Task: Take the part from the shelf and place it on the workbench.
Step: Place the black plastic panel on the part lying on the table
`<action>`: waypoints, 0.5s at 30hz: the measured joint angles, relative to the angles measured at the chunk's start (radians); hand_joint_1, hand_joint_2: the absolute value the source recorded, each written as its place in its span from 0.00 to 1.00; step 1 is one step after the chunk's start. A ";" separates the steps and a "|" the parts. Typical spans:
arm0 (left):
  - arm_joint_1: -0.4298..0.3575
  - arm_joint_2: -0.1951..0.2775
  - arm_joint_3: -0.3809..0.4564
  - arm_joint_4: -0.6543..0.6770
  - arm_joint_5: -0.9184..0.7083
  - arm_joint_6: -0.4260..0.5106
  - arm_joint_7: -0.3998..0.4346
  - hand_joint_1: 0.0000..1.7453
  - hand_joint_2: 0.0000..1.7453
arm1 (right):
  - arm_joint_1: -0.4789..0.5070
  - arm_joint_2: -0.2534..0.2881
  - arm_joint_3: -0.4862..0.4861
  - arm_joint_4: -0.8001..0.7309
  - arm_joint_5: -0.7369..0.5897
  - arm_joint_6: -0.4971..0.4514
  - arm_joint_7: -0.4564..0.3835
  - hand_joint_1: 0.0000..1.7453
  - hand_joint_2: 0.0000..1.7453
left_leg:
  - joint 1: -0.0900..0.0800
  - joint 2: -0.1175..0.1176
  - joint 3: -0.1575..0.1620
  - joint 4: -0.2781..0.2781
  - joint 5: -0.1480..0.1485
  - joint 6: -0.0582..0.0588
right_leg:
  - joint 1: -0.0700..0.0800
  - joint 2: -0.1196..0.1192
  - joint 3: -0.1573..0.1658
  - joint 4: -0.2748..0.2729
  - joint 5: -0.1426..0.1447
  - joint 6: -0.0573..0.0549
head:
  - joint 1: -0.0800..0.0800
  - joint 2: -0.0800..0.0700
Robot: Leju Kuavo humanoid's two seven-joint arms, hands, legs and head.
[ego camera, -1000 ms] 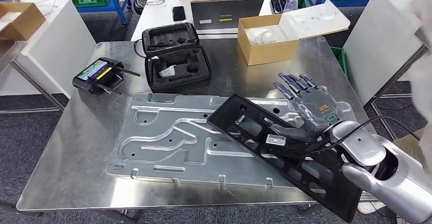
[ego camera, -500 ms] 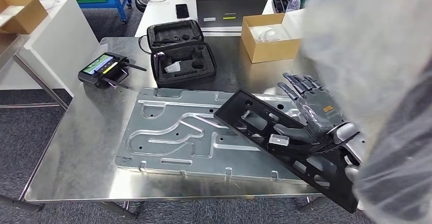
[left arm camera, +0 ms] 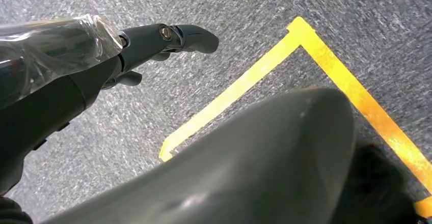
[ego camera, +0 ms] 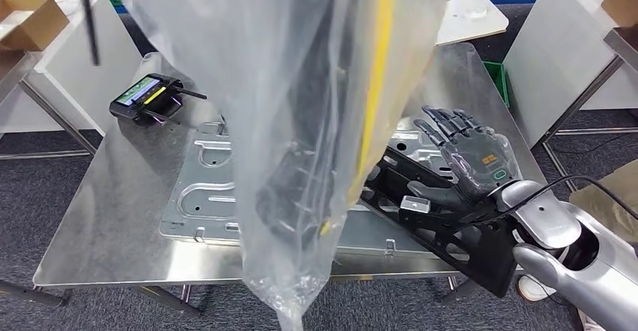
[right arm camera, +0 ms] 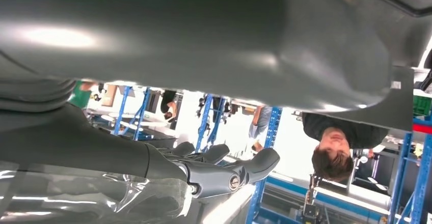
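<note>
The right hand [ego camera: 472, 167] is open over the black plastic frame part [ego camera: 440, 226], which overhangs the workbench's [ego camera: 98, 218] front right corner above the stamped metal plate [ego camera: 197, 195]. The left hand [left arm camera: 153, 43] is empty; a clear bag [ego camera: 301, 120] hangs before the camera. Blocked sight could cause misplacement; left as it lies, the part might tip off.
</note>
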 joint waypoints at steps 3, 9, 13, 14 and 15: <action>-0.003 0.000 0.000 0.000 0.000 0.000 0.000 0.00 0.00 | 0.005 0.000 -0.009 -0.002 -0.011 -0.002 0.004 0.00 0.00 | -0.010 -0.002 0.046 -0.099 0.028 0.012 | -0.001 0.000 -0.007 -0.001 0.013 0.016 | 0.001 0.000; -0.004 0.001 0.000 0.000 0.001 -0.002 0.000 0.00 0.00 | 0.017 -0.005 -0.024 -0.003 -0.038 -0.010 0.009 0.00 0.00 | -0.008 0.004 0.008 -0.115 0.083 0.045 | -0.006 0.002 -0.077 0.167 -0.124 0.041 | 0.003 0.000; -0.003 0.000 0.000 0.000 0.000 -0.003 0.000 0.00 0.00 | 0.026 -0.005 -0.026 -0.003 -0.046 -0.012 0.009 0.00 0.00 | -0.009 0.011 -0.030 -0.112 0.112 0.044 | -0.007 0.001 -0.061 0.259 -0.151 0.049 | 0.003 0.000; -0.003 0.000 0.000 0.000 0.000 -0.004 0.000 0.00 0.00 | 0.026 -0.005 -0.027 -0.003 -0.047 -0.012 0.009 0.00 0.00 | -0.008 0.012 -0.038 -0.110 0.118 0.041 | -0.007 -0.001 -0.011 0.188 -0.122 0.049 | 0.003 0.000; -0.004 0.000 0.000 0.000 0.000 -0.004 0.000 0.00 0.00 | 0.025 -0.005 -0.030 -0.003 -0.049 -0.012 0.009 0.00 0.00 | -0.009 0.012 -0.046 -0.106 0.123 0.037 | -0.008 -0.002 0.045 0.104 -0.103 0.050 | 0.003 0.000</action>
